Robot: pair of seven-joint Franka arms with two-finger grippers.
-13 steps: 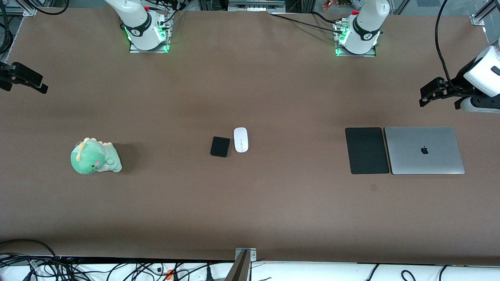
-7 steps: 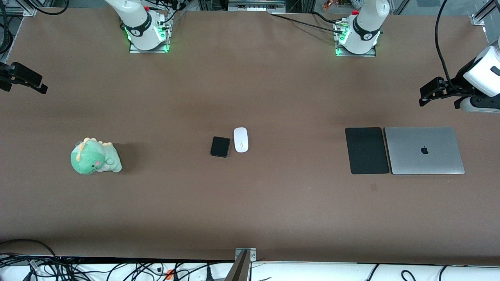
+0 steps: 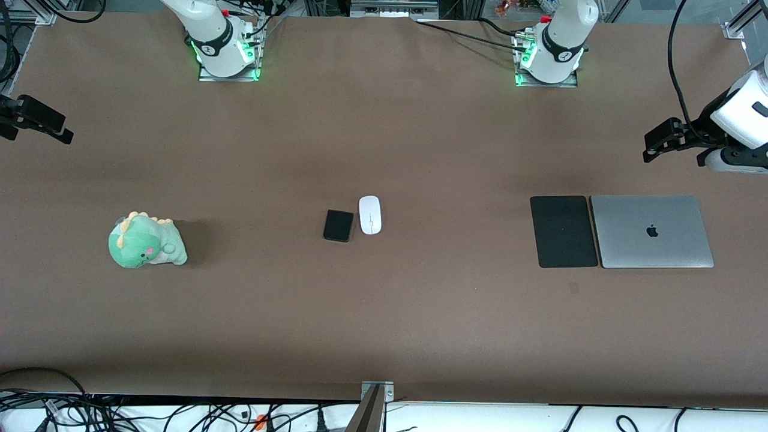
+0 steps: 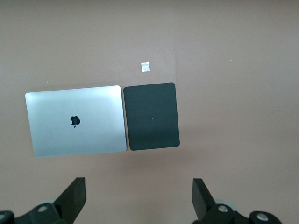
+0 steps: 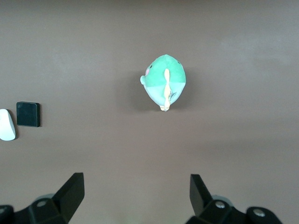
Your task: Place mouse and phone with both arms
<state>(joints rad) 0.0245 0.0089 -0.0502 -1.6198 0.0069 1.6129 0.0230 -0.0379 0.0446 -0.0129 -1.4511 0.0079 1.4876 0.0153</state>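
Note:
The white oval mouse [image 3: 370,215] lies at the middle of the table, and the small black phone [image 3: 338,225] lies right beside it toward the right arm's end. Both also show at the edge of the right wrist view, the mouse [image 5: 6,124] and the phone [image 5: 28,114]. My left gripper [image 3: 651,150] hangs open and empty over the left arm's end of the table, above bare table near the laptop; its own view shows it open [image 4: 138,198]. My right gripper [image 3: 60,133] hangs open and empty over the right arm's end [image 5: 135,193].
A matte black pad [image 3: 563,231] and a closed silver laptop [image 3: 652,231] lie side by side toward the left arm's end. A green dinosaur plush [image 3: 146,241] sits toward the right arm's end. Cables hang along the table's near edge.
Both arms have barely shifted. The mouse and phone have not moved.

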